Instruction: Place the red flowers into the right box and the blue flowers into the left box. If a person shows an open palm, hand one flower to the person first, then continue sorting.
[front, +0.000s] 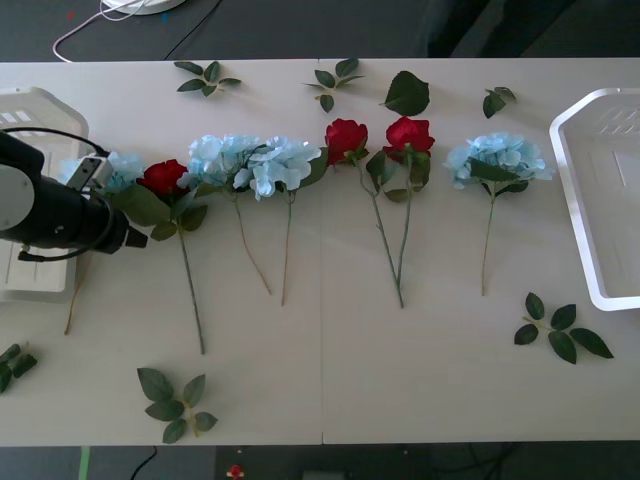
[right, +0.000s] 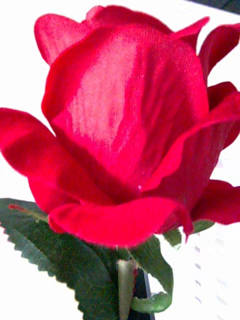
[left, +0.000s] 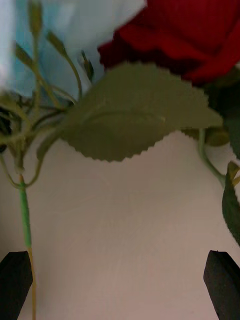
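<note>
The flowers are laid in a row across the table (front: 320, 350), heads away from the robot and stems toward it, so that each stem can be taken singly. The left gripper (left: 120, 280) is held low with its fingers spread wide and nothing between them, beside the leftmost red rose (front: 163, 178) and the pale-blue hydrangea (front: 118, 170) lying at the rim of the left box (front: 40, 105) (a stem runs just inside one finger). In the right wrist view a red rose (right: 125, 130) is carried close, apparently gripped by its stem for the right box (front: 590, 200).
</note>
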